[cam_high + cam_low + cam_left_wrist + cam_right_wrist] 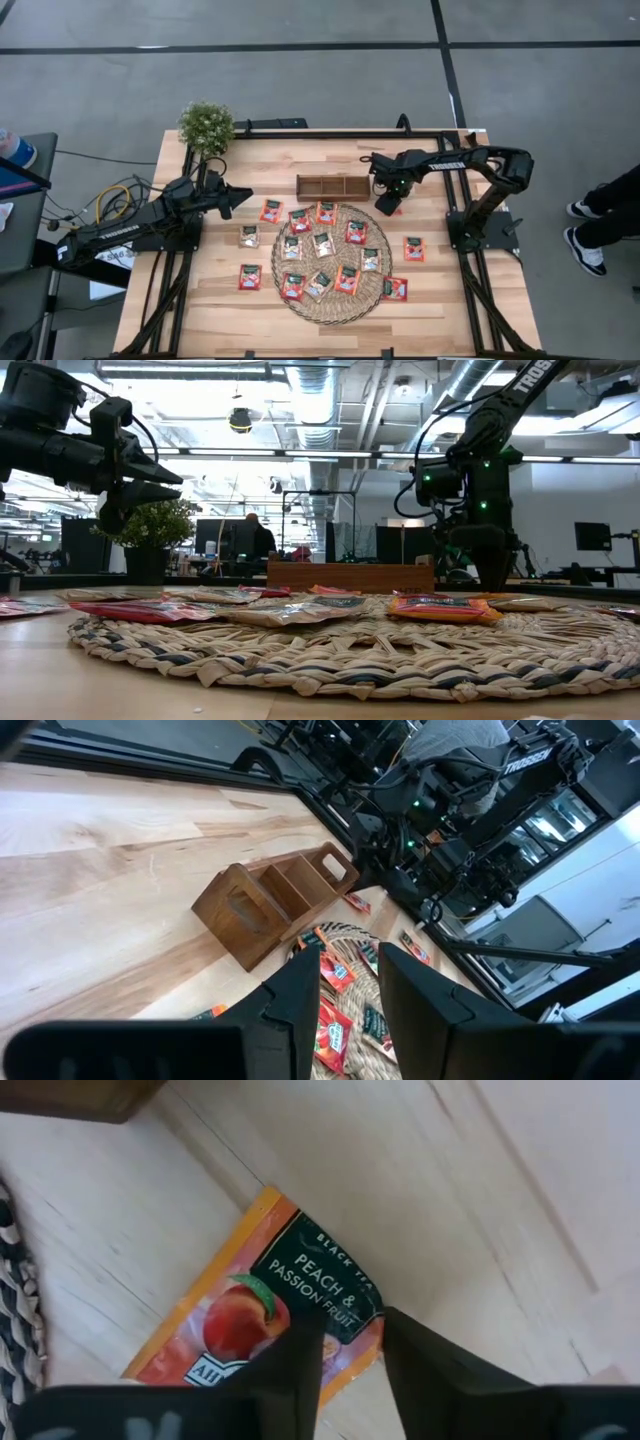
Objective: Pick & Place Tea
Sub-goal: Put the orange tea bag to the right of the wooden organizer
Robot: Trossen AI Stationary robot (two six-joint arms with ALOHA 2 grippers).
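Woven wicker mat (330, 650) fills the bottom of the low view, its braided rim nearest the lens, with tea sachets (440, 607) lying flat across its top. From above, the mat (279, 268) sits at the centre of the tabletop (200, 310), bearing about a dozen of the red-orange sachets; one lies mid-mat (323, 244). More lie off it on the bare wood: two at the left, among them a pale one (248, 236), one just above the mat's upper left edge (271, 211), and one at the right (414, 249).

Past the mat, toward the top of the high view, stands the small brown wooden tray (333, 186) with its three compartments. Just right of the tray, the right hand (388, 203) is lowered to the tabletop at the mat's upper right edge. In its wrist view the dark fingers (295, 1365) are parted, straddling a peach and passion fruit sachet (265, 1312) that lies flat on the wood beside the mat's rim; they are not closed on it.

At the left of the high view, the left hand (238, 199) hangs above the tabletop, well apart from the tray, its fingers (300, 1000) spread and holding nothing.

Farther back, a potted plant (206, 126) stands at the tabletop's upper left corner. Beyond the tabletop in the low view, a person (258, 538) is seated in the room.
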